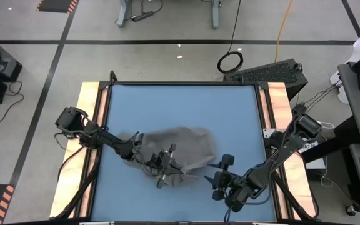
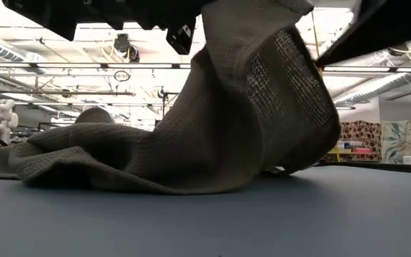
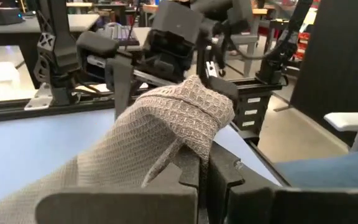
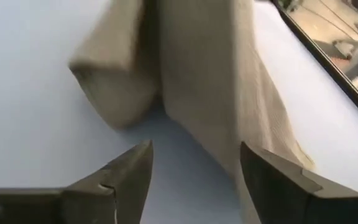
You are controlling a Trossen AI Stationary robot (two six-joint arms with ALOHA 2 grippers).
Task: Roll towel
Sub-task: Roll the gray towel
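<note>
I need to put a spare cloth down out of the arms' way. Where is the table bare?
The far half of the table is bare, beyond the towel. The near middle is crowded: left gripper grips the towel, right gripper hovers beside it, jaws open.

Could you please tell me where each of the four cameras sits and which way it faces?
High view: overhead, straight down on the blue table; both arms show.
Low view: tabletop height, level across; the lifted towel fills it.
Left wrist view: behind the left gripper, shut on the towel.
Right wrist view: behind the right gripper, fingers open, empty.
All four views share the towel.
</note>
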